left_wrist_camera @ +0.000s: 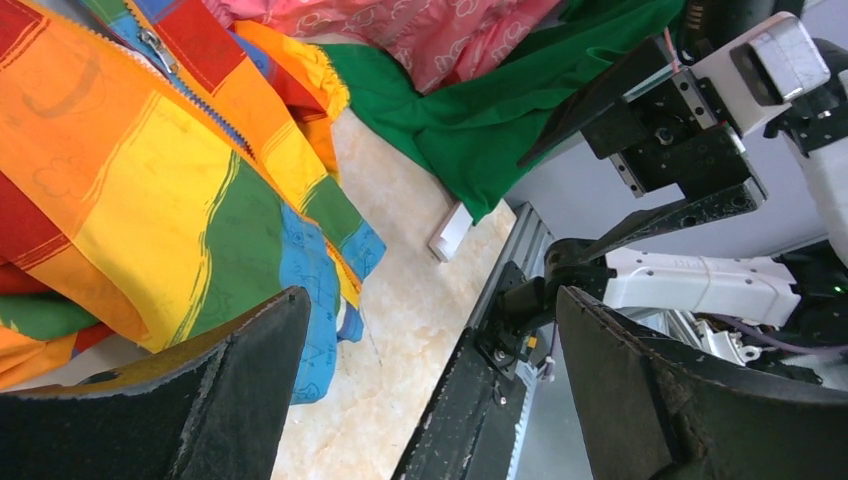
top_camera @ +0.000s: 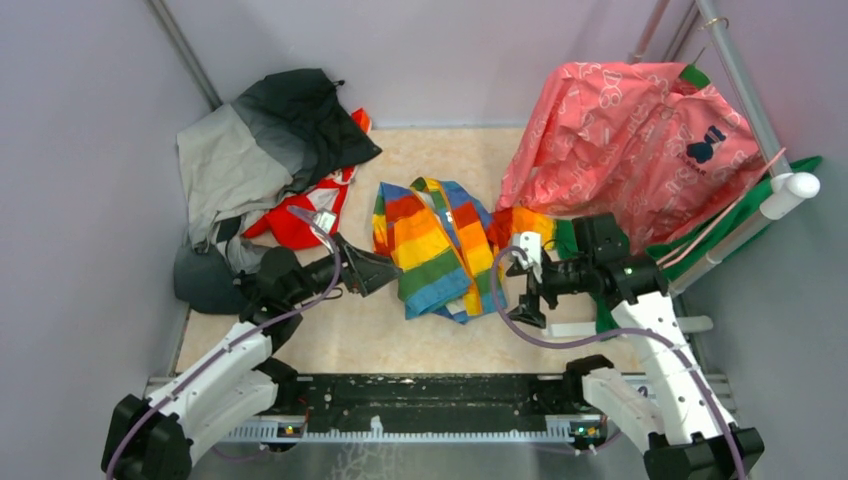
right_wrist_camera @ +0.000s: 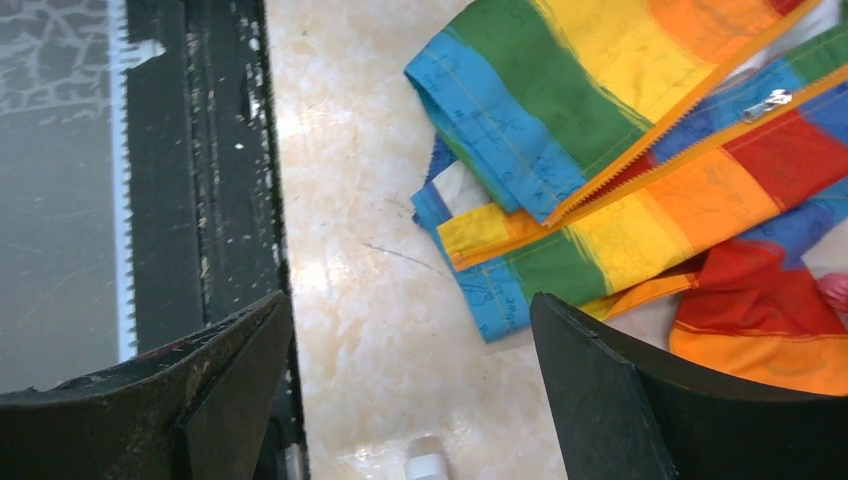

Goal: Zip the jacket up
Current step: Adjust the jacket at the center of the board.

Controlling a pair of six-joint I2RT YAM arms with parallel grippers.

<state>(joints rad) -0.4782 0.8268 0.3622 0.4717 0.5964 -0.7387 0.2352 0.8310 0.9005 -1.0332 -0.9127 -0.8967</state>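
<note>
The rainbow-striped jacket (top_camera: 430, 250) lies crumpled in the middle of the table, its blue hem toward the near edge. Its orange zipper (right_wrist_camera: 640, 150) runs diagonally in the right wrist view, with a silver pull (right_wrist_camera: 765, 103) partway up. In the left wrist view the jacket (left_wrist_camera: 150, 190) fills the upper left, and its pull (left_wrist_camera: 150, 40) shows near the top. My left gripper (top_camera: 388, 272) stands open just left of the jacket, holding nothing (left_wrist_camera: 430, 300). My right gripper (top_camera: 524, 295) is open just right of the hem, over bare table (right_wrist_camera: 410, 305).
A grey-and-black jacket (top_camera: 260, 150) is heaped at the back left over a red item (top_camera: 295, 225). A pink patterned garment (top_camera: 620, 140) hangs at the back right above green cloth (top_camera: 740, 220). A black rail (top_camera: 420, 395) runs along the near edge. A small white object (right_wrist_camera: 425, 465) lies below the right gripper.
</note>
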